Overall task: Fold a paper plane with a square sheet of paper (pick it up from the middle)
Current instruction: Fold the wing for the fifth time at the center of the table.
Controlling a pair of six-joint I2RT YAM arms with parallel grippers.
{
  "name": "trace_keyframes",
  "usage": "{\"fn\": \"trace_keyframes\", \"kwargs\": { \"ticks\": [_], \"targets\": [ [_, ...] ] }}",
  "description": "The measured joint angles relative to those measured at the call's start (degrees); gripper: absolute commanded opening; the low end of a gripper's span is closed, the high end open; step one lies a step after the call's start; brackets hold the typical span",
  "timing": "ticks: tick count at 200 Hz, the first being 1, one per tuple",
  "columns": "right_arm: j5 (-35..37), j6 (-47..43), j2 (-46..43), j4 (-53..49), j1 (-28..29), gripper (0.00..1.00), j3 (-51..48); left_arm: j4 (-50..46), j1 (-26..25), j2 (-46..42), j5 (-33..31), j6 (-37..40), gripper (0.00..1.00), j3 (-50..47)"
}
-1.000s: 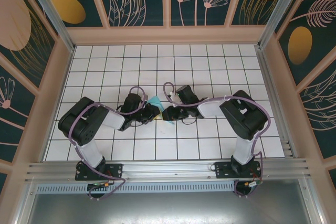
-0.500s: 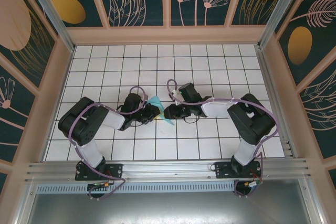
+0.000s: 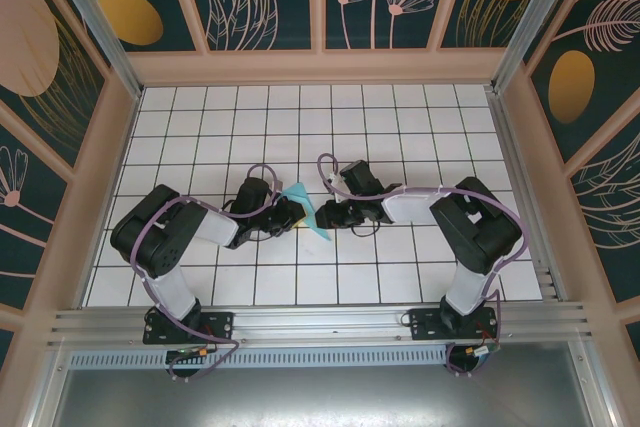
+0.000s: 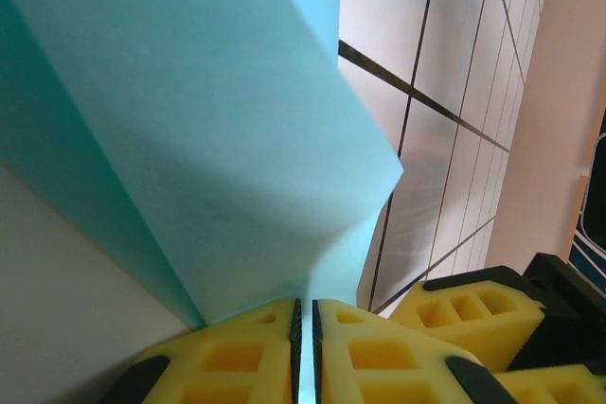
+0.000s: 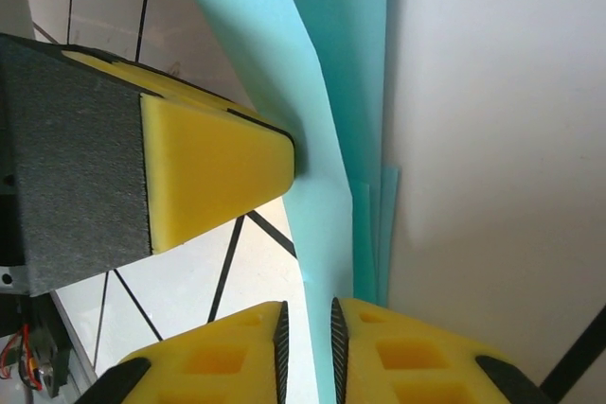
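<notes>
1. The left pincer (image 4: 303,314) is slightly open around the paper plane (image 4: 208,120), a narrow gap between its pads at the folded edge, likely to anchor it.
2. The right pincer (image 5: 308,328) has its pads nearly together around the opposite edge. Whether they truly bite, I cannot tell.
3. The paper plane spans both pincers over the middle of the table (image 3: 400,127), probably so a crease can be worked.
</notes>
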Motion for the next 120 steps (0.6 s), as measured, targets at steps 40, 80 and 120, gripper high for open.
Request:
{"fn": "trace_keyframes", "kwargs": {
  "ticks": [40,80,120],
  "targets": [
    [0.07,0.15,-0.28,0.52,-0.04,0.12,-0.39,-0.37,0.00,0.00,-0.02,0.02,0.14,0.11],
    [-0.55,0.31,-2.67,1.84,-0.11,0.10,-1.01,-1.01,0.00,0.00,-0.17,0.24,0.12,0.31],
    [-1.86,0.96,-2.45,2.82,0.07,0.08,-1.01,-2.73,0.00,0.00,-0.22,0.48,0.11,1.09]
  ]
}}
